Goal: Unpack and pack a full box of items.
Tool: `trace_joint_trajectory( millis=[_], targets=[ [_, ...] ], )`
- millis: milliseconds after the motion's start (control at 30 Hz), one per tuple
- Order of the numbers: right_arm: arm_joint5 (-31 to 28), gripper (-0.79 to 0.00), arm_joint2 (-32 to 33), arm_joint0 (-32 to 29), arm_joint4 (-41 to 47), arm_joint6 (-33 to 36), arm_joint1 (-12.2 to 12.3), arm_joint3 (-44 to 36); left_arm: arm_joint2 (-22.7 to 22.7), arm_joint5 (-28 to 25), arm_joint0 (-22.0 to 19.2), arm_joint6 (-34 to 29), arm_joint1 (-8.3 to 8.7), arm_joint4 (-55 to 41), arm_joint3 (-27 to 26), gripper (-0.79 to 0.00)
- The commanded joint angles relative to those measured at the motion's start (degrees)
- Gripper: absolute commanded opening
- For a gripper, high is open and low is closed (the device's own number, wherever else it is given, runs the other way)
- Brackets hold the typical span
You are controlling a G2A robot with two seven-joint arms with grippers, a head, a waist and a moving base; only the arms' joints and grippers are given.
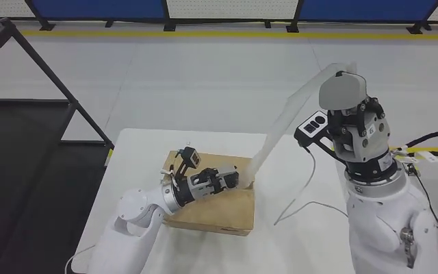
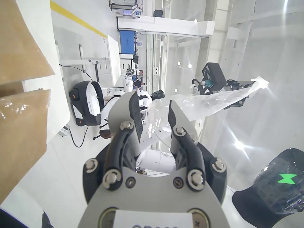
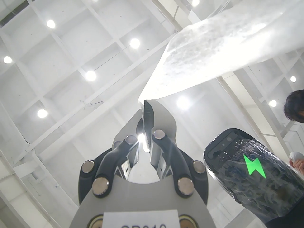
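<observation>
A brown cardboard box (image 1: 212,212) lies on the white table (image 1: 301,240), its flaps (image 2: 21,124) close beside my left gripper. A long translucent plastic sheet (image 1: 287,116) stretches from the box's far corner up to the right. My right gripper (image 1: 340,72) is raised high above the table and shut on the sheet's upper end (image 3: 213,48), pinched at the fingertips (image 3: 145,103). My left gripper (image 1: 229,180) hovers over the box top, open (image 2: 152,100). The lower part of the sheet (image 2: 213,103) runs past its fingers toward the right gripper (image 2: 237,86) farther off.
A thin white cable (image 1: 304,185) trails across the table right of the box. A black metal frame (image 1: 61,96) stands off the table's left side. Bare tabletop lies to the right of the box and in front of it.
</observation>
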Motion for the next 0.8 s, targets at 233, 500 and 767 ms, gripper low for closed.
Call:
trace_joint_trajectory(
  millis=[233,500,767],
  targets=[
    [-0.6,-0.785,0.0,0.8,1.0,0.4,-0.1,0.9,0.8,-1.2,0.3,-0.5,0.13,-0.5,0.1,-0.428],
    [-0.2,-0.785,0.1,1.1,1.8,0.1,0.0,0.9,2.6,-3.3,-0.9,2.0,-0.47,-3.9,1.7,-0.416],
    [0.2,-0.785,0.8,1.1,2.4,-0.1,0.1,0.3,4.2,-4.4,-2.4,3.3,-0.88,-4.3,4.1,-0.4]
  ],
)
